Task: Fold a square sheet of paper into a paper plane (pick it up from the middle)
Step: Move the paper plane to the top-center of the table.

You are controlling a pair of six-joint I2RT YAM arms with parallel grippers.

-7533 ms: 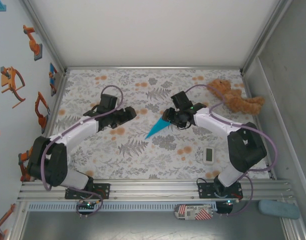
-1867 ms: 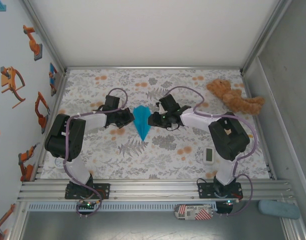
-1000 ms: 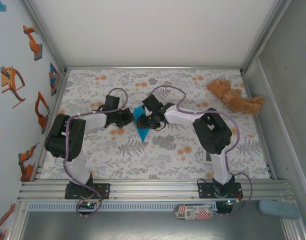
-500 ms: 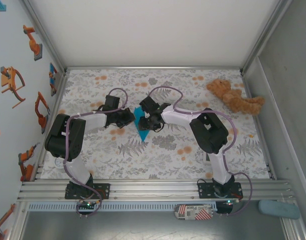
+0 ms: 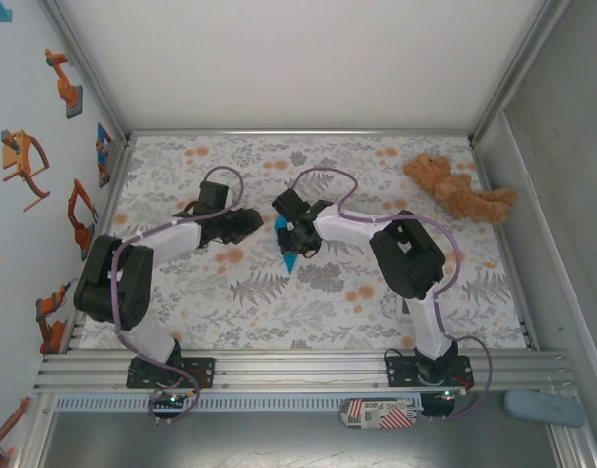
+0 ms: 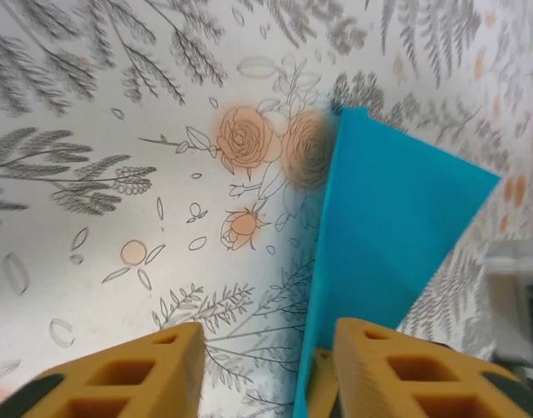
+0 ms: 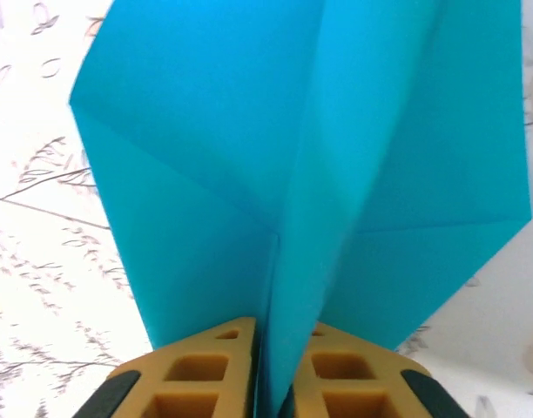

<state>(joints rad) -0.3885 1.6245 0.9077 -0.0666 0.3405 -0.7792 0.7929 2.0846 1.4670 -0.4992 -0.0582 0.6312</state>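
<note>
The right end effector (image 7: 268, 348) is clenched on the centre crease of the paper plane (image 7: 319, 131), mid-counter (image 5: 308, 302) — the left end effector (image 6: 262, 344) hangs released just beside it — so I'd keep that pinch square on the crease, or the wings may splay.

The top view looks steeply down from above the near edge over the whole desk (image 5: 181, 302). Both wrist views sit close and low, sharing the plane (image 6: 397, 235).
</note>
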